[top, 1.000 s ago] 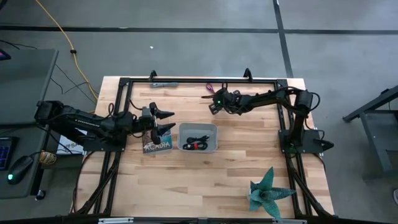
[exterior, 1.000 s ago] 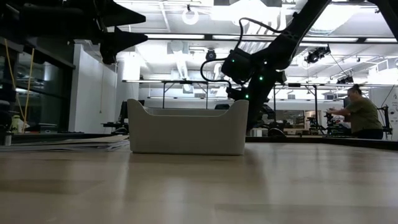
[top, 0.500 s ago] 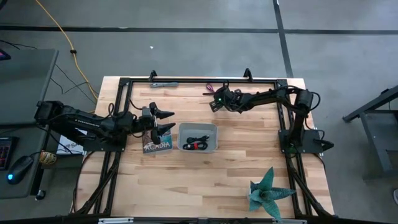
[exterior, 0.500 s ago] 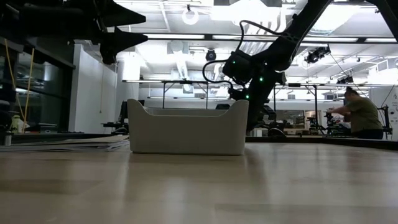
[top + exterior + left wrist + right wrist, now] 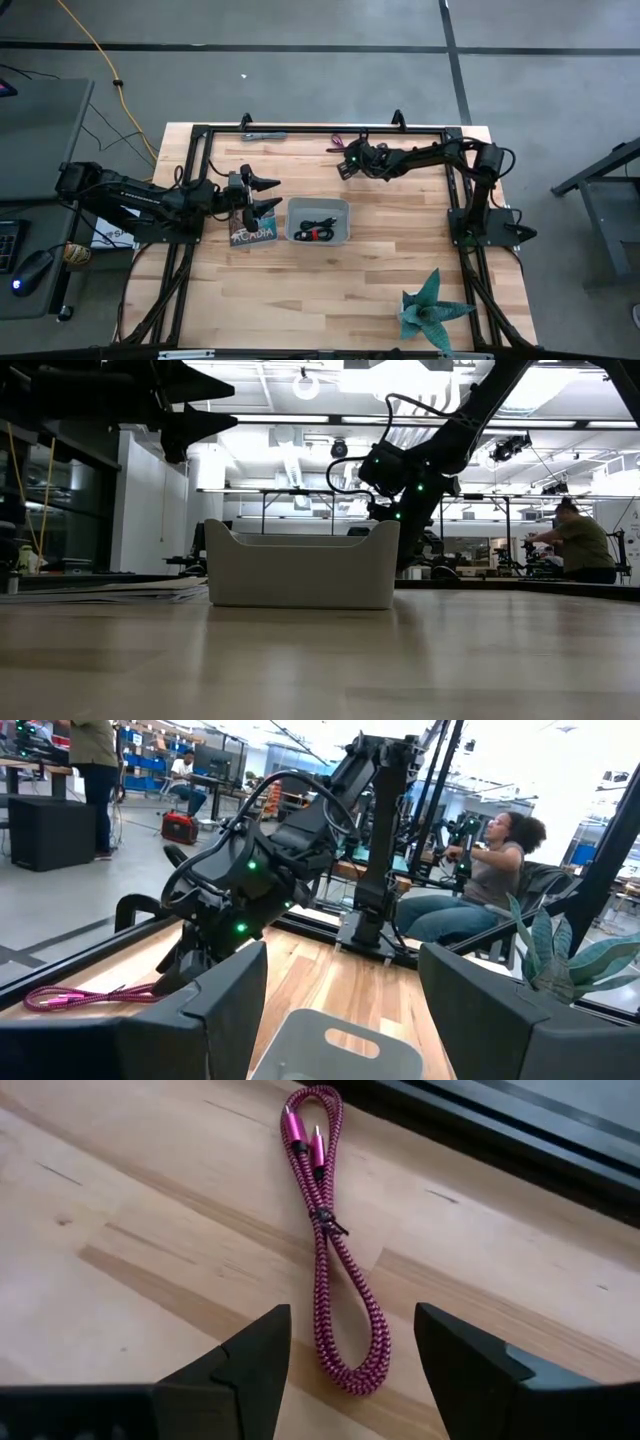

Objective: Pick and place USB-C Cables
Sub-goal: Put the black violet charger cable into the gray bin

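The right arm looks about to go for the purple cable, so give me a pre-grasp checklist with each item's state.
1. Right gripper jaws open: ok.
2. Purple USB-C cable lined up between the jaws: ok, its loop end lies in the gap ahead.
3. Cable bundled, lying flat on the table: ok.
4. Grey tray has room: ok, it holds two cables.
5. Left gripper out of the way: ok, jaws open beside the tray.
6. Height above cable: ok, only a few centimetres.

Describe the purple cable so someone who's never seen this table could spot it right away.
Start at the black frame rail along the table's far edge. Just inside it, ahead of the open right gripper, lies the purple cable: a braided magenta loop folded double, unlike the grey cable further along the rail.
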